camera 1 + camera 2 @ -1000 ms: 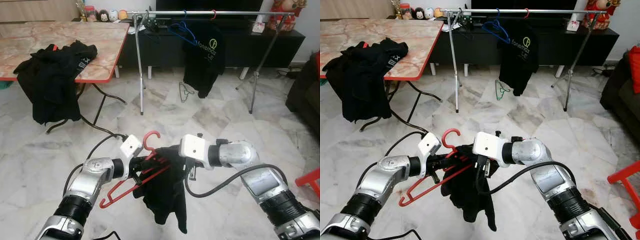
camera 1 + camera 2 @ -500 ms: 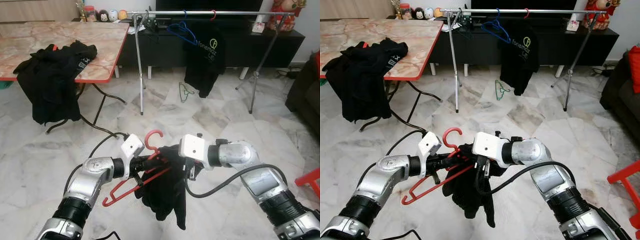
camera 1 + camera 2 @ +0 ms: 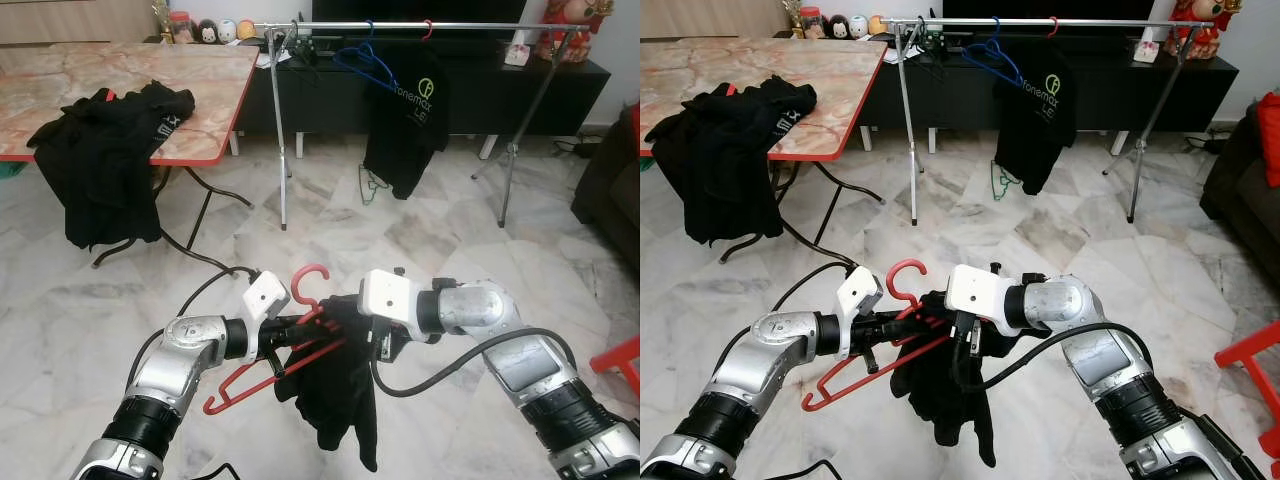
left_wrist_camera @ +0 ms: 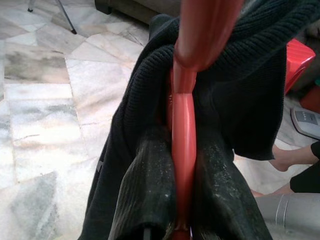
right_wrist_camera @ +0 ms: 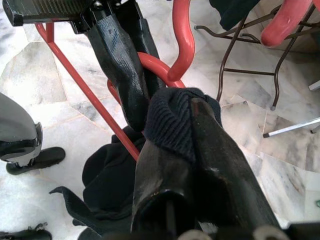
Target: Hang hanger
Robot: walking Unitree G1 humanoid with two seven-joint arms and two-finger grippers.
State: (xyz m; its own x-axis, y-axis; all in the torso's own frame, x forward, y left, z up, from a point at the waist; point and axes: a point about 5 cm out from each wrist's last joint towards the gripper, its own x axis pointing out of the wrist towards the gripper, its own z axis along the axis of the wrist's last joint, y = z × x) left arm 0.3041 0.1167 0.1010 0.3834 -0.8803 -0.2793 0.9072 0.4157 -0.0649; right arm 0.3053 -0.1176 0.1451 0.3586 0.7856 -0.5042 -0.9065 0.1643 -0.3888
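Marble floor (image 3: 80,300) — red hanger (image 3: 262,368) clamped in left hand (image 3: 285,333).

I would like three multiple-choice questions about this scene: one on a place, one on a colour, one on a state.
1. Where does the pile of black clothes lie?
A. on the marble-top table
B. on the sofa
C. on the rail

2. What colour is the plastic hanger held by the left gripper?
A. blue
B. red
C. white

3. What is the right gripper doing?
A. hanging open
B. pinching the black garment
C. gripping the rail

Answers: 1 A, the pile drapes over the table edge. 2 B, the hook is red. 3 B, its fingers close on dark knit fabric.
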